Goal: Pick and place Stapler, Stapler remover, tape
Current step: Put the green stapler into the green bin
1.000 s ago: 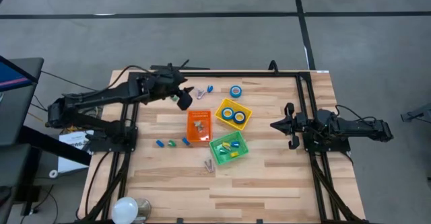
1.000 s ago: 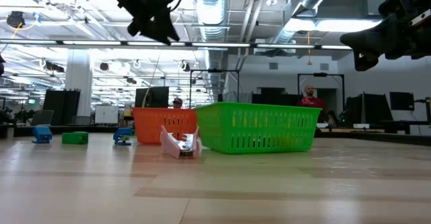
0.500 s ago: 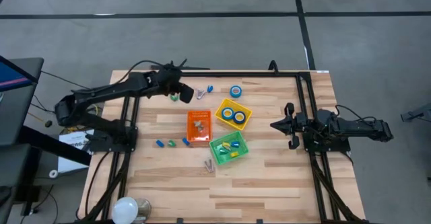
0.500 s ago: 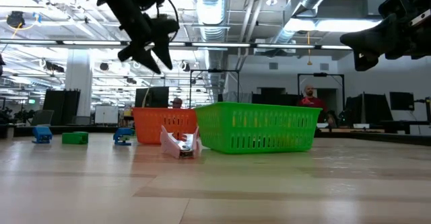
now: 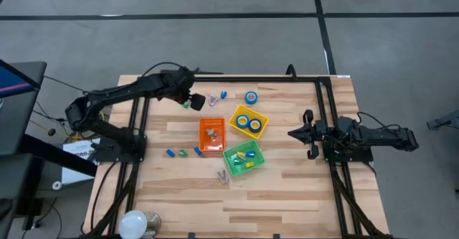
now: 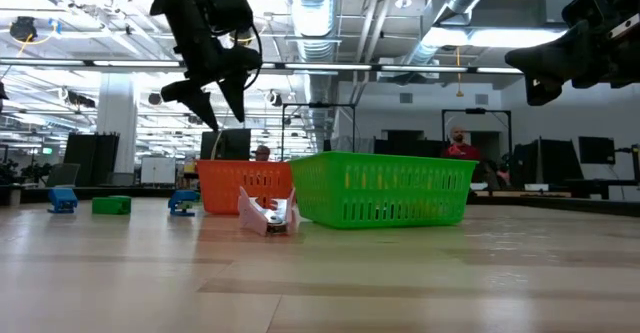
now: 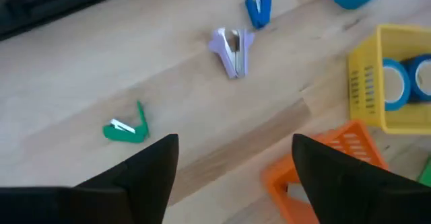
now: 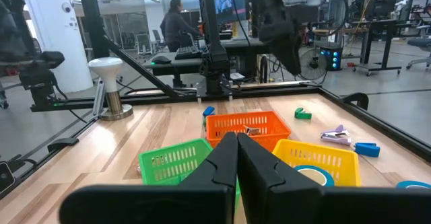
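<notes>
A roll of blue tape (image 5: 250, 97) with a white core is seen lying flat on the bench (image 5: 287, 189), near the far edge and just beyond the yellow bin (image 5: 261, 117). Near it, a blue staple remover (image 5: 223, 95) and a lilac staple remover (image 5: 212, 100) lie on the wood, and a green staple remover (image 5: 186, 104) lies just beside the left tool. In the left wrist view the green one (image 7: 126, 128) is seen just beyond the tip of the left finger and apart from it, with the lilac one (image 7: 232, 46) and the blue one (image 7: 258, 7) farther off. Two small blue pieces (image 5: 171, 153) and a green piece (image 5: 183, 153) rest on the bench to the left of the orange bin, and a pale stapler-like object (image 5: 223, 176) lies just in front of the green bin.

The left arm is stretched toward the far left part of the bench, and the left tool (image 5: 192, 100) is held above the wood with its fingers (image 7: 149, 167) standing apart, nothing between them. In the low view it (image 6: 212, 101) hangs well above the bins. The right arm is parked at the right edge of the bench; the right tool (image 5: 295, 133) has its fingers (image 8: 225, 163) pressed together on nothing.

Two rolls of blue tape (image 5: 249, 123) are held in the yellow bin. Small metallic items (image 5: 211, 133) lie in the orange bin (image 5: 202, 144). In the green bin (image 5: 231, 169), blue, green and yellow pieces (image 5: 246, 156) are seen, too small to be told apart.
</notes>
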Motion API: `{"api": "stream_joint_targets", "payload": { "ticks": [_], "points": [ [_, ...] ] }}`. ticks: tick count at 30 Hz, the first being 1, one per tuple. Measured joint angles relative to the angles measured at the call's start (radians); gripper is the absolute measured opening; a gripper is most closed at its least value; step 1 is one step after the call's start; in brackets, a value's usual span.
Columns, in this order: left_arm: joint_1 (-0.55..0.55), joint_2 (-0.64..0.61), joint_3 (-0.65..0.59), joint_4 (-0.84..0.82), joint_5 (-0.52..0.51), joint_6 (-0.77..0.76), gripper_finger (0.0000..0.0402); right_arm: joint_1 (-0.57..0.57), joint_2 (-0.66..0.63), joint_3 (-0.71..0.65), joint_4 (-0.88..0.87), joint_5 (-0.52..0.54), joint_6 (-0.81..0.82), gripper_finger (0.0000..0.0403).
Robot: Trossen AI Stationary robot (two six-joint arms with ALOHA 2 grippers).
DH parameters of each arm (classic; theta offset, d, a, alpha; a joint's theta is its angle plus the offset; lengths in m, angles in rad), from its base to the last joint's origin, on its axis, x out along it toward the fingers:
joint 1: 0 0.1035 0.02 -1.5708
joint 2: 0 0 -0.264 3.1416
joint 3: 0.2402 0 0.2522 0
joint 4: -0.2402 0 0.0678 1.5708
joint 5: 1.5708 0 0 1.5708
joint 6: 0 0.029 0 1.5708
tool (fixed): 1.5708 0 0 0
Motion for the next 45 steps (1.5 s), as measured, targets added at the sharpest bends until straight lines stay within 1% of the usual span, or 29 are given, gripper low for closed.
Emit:
{"api": "stream_joint_targets", "payload": {
  "ticks": [2, 6, 10, 16, 23, 30, 37, 45],
  "points": [
    [0.017, -0.001, 0.016, -0.01, 0.0, -0.026, 0.0287, 0.0, 0.0, 0.0, 0.0, 0.0, 0.0, 0.0001],
    [0.049, 0.004, 0.037, -0.039, 0.002, -0.145, 0.029, 0.0, 0.0, 0.0, 0.0, 0.0, 0.0, 0.0001],
    [0.058, 0.05, 0.053, -0.083, 0.002, -0.224, 0.029, 0.0, 0.0, 0.0, 0.0, 0.0, 0.0, 0.0001],
    [0.058, 0.128, 0.063, -0.085, 0.004, -0.33, 0.029, 0.0, 0.0, 0.0, 0.0, 0.0, 0.0, 0.0001],
    [0.094, 0.205, 0.062, -0.106, -0.015, -0.333, 0.0289, 0.0, 0.0, 0.0, 0.0, 0.0, 0.0, 0.0001],
    [0.122, 0.289, 0.062, -0.102, -0.104, -0.337, 0.0289, 0.0, 0.0, 0.0, 0.0, 0.0, 0.0, 0.0001],
    [0.117, 0.358, 0.061, -0.087, -0.096, -0.381, 0.0289, 0.0, 0.0, 0.0, 0.0, 0.0, 0.0, 0.0001],
    [0.13, 0.362, 0.035, -0.082, -0.091, -0.437, 0.0289, 0.0, 0.0, 0.0, 0.0, 0.0, 0.0, 0.0001]
  ]
}}
